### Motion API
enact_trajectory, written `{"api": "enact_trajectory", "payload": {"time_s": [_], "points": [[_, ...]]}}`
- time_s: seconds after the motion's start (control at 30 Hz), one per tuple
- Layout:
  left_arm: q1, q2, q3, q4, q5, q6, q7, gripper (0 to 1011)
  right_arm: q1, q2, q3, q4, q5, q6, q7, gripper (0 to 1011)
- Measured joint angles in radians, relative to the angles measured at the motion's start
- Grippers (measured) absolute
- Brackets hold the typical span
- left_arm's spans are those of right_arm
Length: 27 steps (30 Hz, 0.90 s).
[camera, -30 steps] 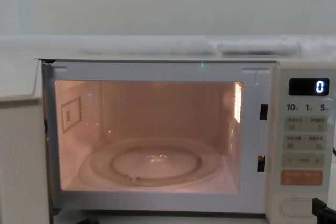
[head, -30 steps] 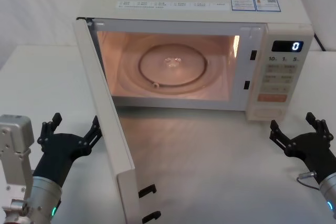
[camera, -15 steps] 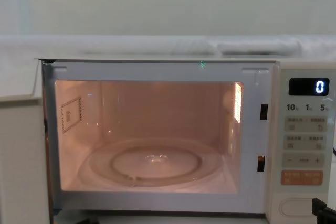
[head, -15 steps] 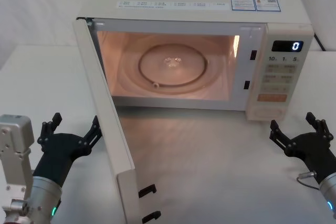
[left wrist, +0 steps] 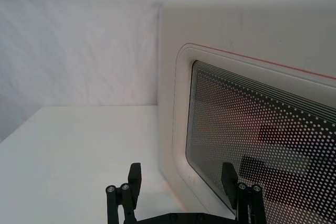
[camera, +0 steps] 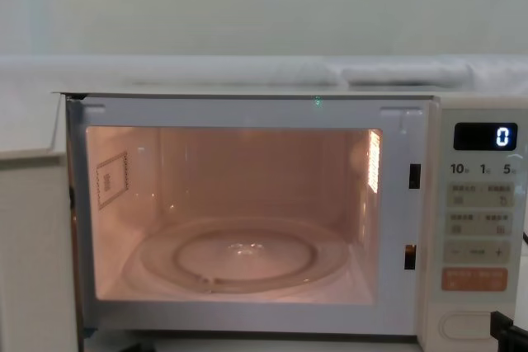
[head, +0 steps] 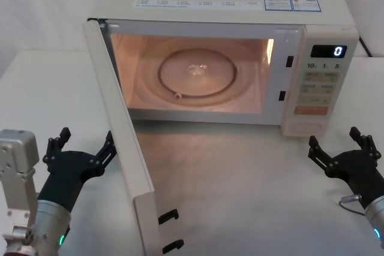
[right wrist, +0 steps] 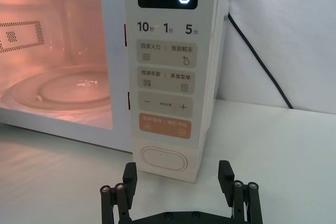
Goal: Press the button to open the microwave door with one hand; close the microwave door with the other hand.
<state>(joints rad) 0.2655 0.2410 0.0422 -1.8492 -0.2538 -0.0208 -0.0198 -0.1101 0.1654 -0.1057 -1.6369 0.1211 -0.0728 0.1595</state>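
The microwave door [head: 123, 148] stands swung wide open on its left hinge, the lit cavity and glass turntable [head: 198, 75] exposed. The left hand [head: 81, 151] hovers just beside the door's outer face — fingers spread, grasping nothing. The right hand [head: 342, 148] waits above the bench [head: 252, 190], released, near the button [right wrist: 164, 159] low on the control panel [head: 319, 82].
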Motion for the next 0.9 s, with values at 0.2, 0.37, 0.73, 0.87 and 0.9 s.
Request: {"api": "enact_trajectory", "payload": {"time_s": [0.2, 0.37, 0.73, 0.87, 0.9], "points": [[0.000, 0.000, 0.000, 0.000, 0.000, 0.000, 0.000, 1001, 0.000, 0.000, 0.000, 0.000, 0.000, 0.000, 0.000, 1002], [0.000, 0.000, 0.000, 0.000, 0.000, 0.000, 0.000, 1001, 0.000, 0.000, 0.000, 0.000, 0.000, 0.000, 0.000, 1002], [0.000, 0.000, 0.000, 0.000, 0.000, 0.000, 0.000, 1001, 0.000, 0.000, 0.000, 0.000, 0.000, 0.000, 0.000, 1002], [0.000, 0.000, 0.000, 0.000, 0.000, 0.000, 0.000, 1001, 0.000, 0.000, 0.000, 0.000, 0.000, 0.000, 0.000, 1002], [0.000, 0.000, 0.000, 0.000, 0.000, 0.000, 0.000, 1001, 0.000, 0.000, 0.000, 0.000, 0.000, 0.000, 0.000, 1002]]}}
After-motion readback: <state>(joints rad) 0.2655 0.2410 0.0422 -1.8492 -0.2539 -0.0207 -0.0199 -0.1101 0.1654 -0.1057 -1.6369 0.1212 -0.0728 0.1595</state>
